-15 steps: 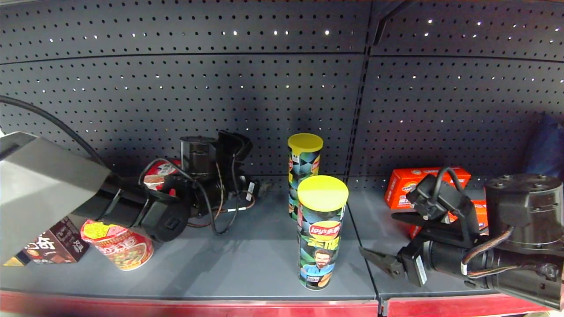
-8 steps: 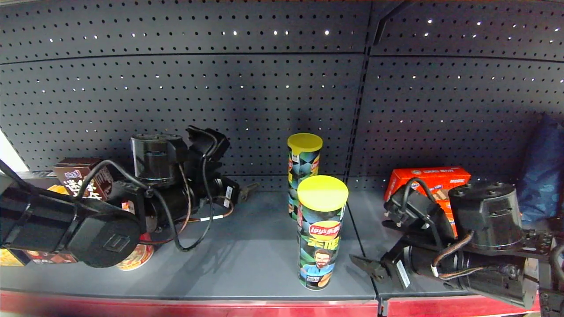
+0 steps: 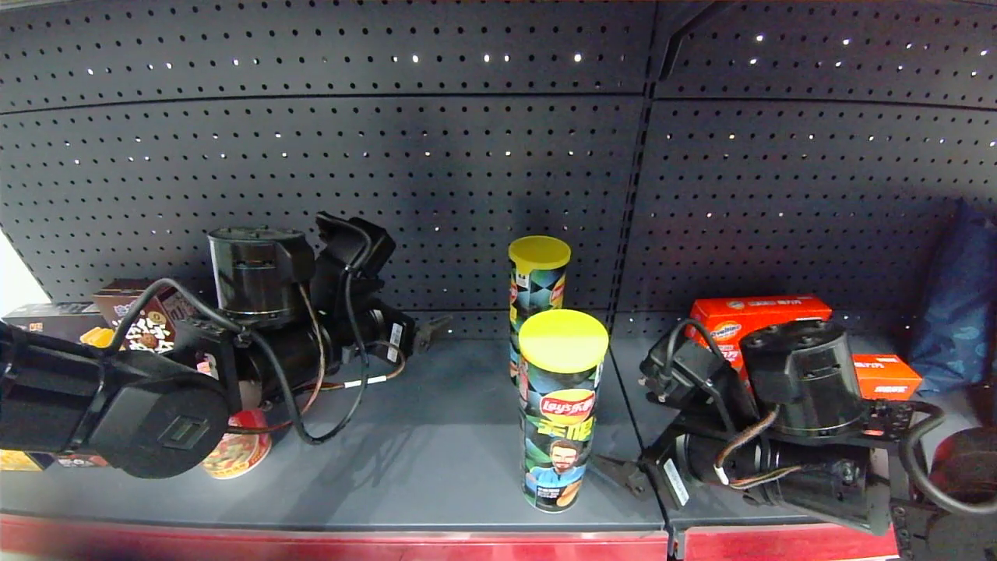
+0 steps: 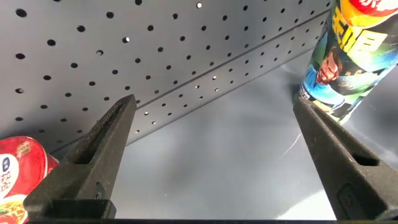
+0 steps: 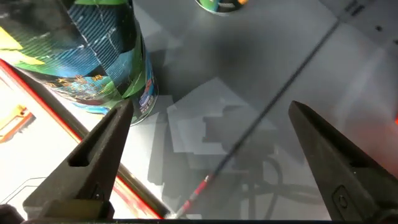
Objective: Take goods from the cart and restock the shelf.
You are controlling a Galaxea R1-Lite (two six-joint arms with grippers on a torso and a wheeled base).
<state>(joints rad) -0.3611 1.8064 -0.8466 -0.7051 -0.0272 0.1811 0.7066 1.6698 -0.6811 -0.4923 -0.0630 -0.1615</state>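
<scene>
The shelf (image 3: 436, 460) is a dark grey board with a perforated back panel (image 3: 467, 171) and a red front edge. Two tall chip cans with yellow lids are stood upright near its middle, one behind the other: the front can (image 3: 561, 413) is set close to the red edge, and the rear can (image 3: 537, 284) just behind it, nearer the panel. A noodle cup (image 3: 237, 453) is stood upright at the left, partly hidden by the left arm, and brown boxes (image 3: 136, 315) are seen behind that arm by the panel. At the right, orange boxes (image 3: 759, 312) are stacked, with a smaller orange box (image 3: 884, 375) and a blue bag (image 3: 954, 304) beside them.

The left tool (image 4: 214, 109) is held low over the bare board to the left of the cans, its jaws spread wide and nothing gripped between them. The right tool (image 5: 211, 112) is held just beside the base of the front can, on its right, close to the shelf edge; its jaws are likewise spread wide and nothing is held.
</scene>
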